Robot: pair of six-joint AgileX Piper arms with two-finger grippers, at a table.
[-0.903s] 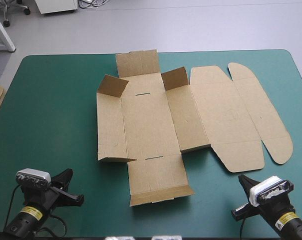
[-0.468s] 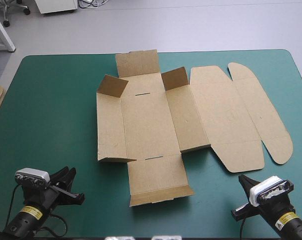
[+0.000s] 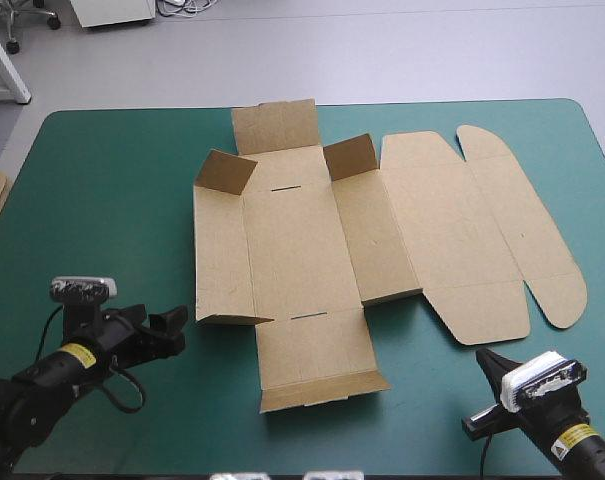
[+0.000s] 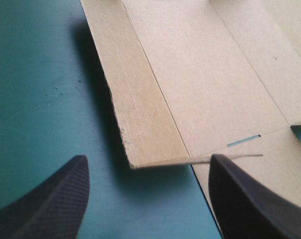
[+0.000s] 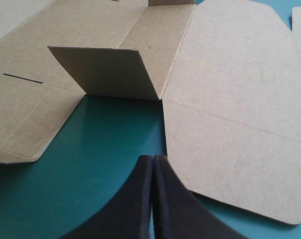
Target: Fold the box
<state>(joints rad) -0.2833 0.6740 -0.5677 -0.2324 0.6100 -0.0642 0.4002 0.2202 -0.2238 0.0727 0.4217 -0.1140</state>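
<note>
The box (image 3: 302, 240) is barely begun. The left gripper (image 4: 148, 162), fingers apart, sits just short of its near-left corner, holding nothing, and the right gripper (image 5: 152, 158), fingers pressed together, waits off the near right edge. Beyond them the sheet lies mid-tabletop (image 3: 112, 200) with only a few small corner flaps standing; walls and lid are flat.
</note>
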